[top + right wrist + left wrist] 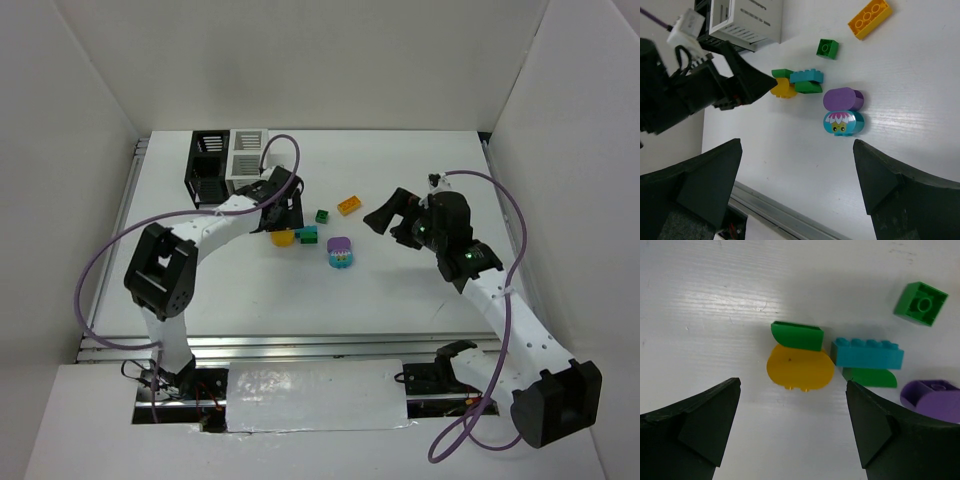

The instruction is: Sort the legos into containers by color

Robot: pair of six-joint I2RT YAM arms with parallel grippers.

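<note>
My left pincer (792, 386) is spread wide. The yellow lego (800, 367) lies just ahead of it, centred between my two fingers and touching neither, with a green lego (797, 336) against its far edge. My right pincer (797, 145) gapes too, holding nothing, well apart from that cluster.

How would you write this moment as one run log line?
left gripper: open, facing yellow lego | right gripper: open, empty | orange lego: loose on table
</note>
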